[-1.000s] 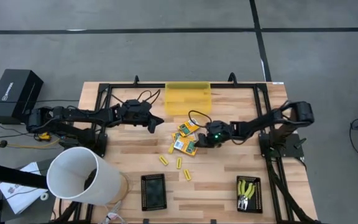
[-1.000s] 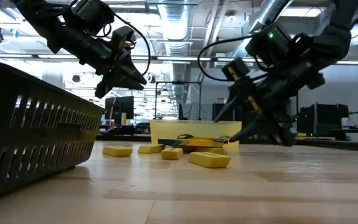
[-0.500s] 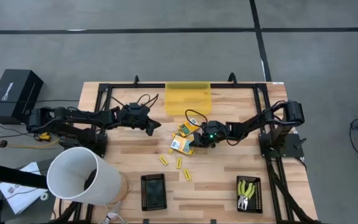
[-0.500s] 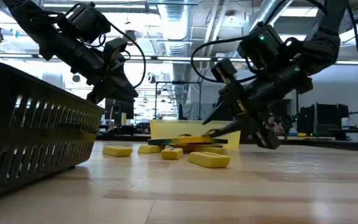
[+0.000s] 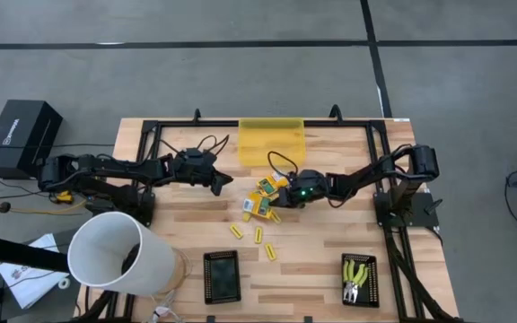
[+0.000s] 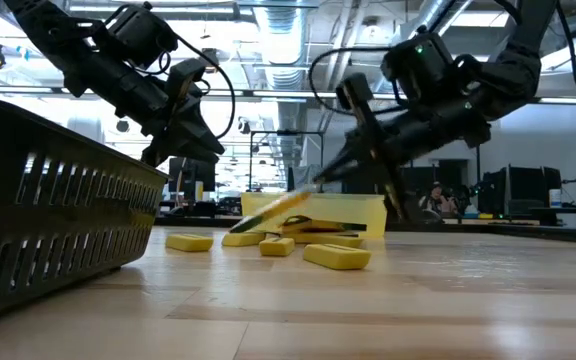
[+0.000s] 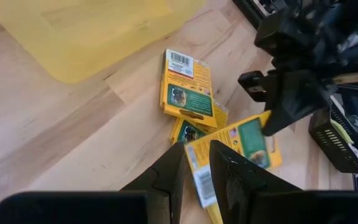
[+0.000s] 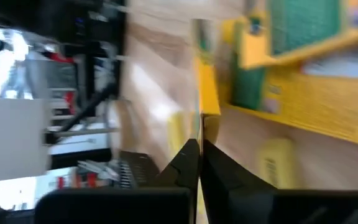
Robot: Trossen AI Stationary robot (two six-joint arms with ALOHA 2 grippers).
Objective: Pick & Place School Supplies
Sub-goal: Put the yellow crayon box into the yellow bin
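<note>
One printed box (image 6: 268, 213) hangs tilted off the table, its edge pinched between my right gripper's (image 5: 276, 203) fingers, just in front of the yellow bin (image 5: 271, 142). I see two more boxes (image 7: 185, 93) lying flat below it, yellow sticks (image 5: 258, 236) nearby. Left gripper (image 5: 226, 180) hovers beside the pile, fingers nearly shut, holding nothing

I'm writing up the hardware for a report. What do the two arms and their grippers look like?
Both arms are black and built of jointed segments, with loose black cables looping along them. The left gripper and right gripper each end in two slim, dark, tapering fingers. A small green light glows on the right arm's wrist. No readable markings show.
</note>
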